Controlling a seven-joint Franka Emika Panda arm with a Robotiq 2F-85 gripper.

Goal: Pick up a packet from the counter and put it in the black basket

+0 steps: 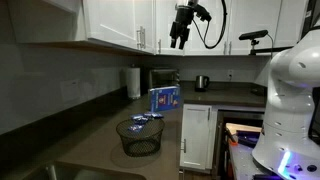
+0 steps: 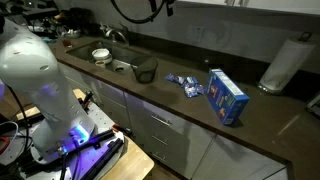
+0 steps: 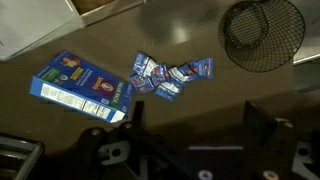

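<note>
Hanging well above the counter [image 3: 230, 95], the claw [image 3: 195, 112] has its two dark fingers [image 3: 133, 118] spread wide, with nothing held between them and nothing touching them. In an exterior view it sits high up, level with the white wall cabinets [image 1: 115, 22].

Directly below the claw in the wrist view lies a loose cluster of blue-and-white packets [image 3: 170, 75]. They overlap, so at least four can be made out but no firm count. All of them rest on the dark, smooth counter and none is in the black basket [image 3: 262, 33]. That single round wire-mesh basket stands upright near the cluster without touching it. On the cluster's other side is one blue box [image 3: 85, 88]: it lies flat in the wrist view, though in both exterior views it looks to stand on edge.

Farther along the counter stand one paper towel roll [image 1: 133, 82], a toaster [image 1: 163, 77] and a kettle [image 1: 201, 82]. A sink [image 2: 100, 52] holding a pale bowl is set into the counter beyond the basket. White cabinet fronts [image 2: 160, 125] run beneath the counter, and the robot's white body [image 1: 295, 90] fills one side.
</note>
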